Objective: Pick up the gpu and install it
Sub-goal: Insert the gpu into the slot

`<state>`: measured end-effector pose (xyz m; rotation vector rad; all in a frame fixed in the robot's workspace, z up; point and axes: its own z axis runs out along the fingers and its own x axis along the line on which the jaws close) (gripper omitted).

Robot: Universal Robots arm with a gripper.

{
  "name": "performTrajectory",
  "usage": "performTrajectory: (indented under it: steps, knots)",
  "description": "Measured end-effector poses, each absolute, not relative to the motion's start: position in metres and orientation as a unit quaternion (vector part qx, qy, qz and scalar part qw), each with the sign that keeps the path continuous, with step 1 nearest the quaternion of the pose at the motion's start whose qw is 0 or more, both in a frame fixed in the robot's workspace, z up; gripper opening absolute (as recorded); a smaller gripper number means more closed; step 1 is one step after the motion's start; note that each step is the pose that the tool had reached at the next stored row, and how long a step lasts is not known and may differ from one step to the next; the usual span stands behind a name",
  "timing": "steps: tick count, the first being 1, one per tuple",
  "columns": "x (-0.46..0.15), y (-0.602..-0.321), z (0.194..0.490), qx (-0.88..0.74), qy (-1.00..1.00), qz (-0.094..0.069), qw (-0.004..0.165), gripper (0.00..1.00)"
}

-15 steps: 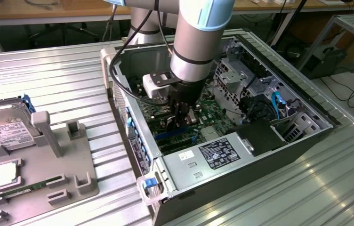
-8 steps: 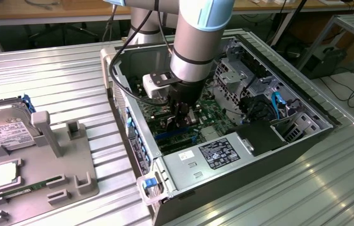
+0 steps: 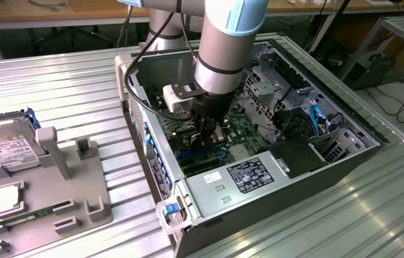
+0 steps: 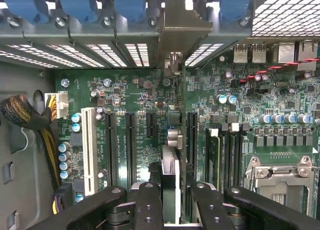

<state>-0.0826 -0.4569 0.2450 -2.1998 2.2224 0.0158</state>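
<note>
The gpu [image 4: 170, 170] appears edge-on in the wrist view as a thin card standing upright over the green motherboard [image 4: 135, 90]. Its silver bracket [image 4: 180, 25] reaches the case's rear slot openings. My gripper [image 4: 170, 202] is shut on the card, one black finger [image 4: 149, 205] on each side. The card lines up between two long black expansion slots [image 4: 190, 140]; I cannot tell whether it is seated in one. In the exterior view the gripper [image 3: 206, 138] is deep inside the open computer case [image 3: 345, 115], low over the board.
A silver power supply [image 3: 249, 173] sits at the case's near end, with blue latches [image 3: 172, 207] along the case wall beside it. On the exterior view's left, a grey fixture [image 3: 80, 199] holds a hard drive [image 3: 8, 146], a processor [image 3: 5, 200] and a green memory stick [image 3: 36, 215].
</note>
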Motion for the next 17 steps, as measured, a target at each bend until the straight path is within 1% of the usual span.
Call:
performTrajectory:
  steps: [17]
  knots:
    - [-0.0825, -0.4575, 0.245, -0.703, 0.711, 0.005, 0.007, 0.27]
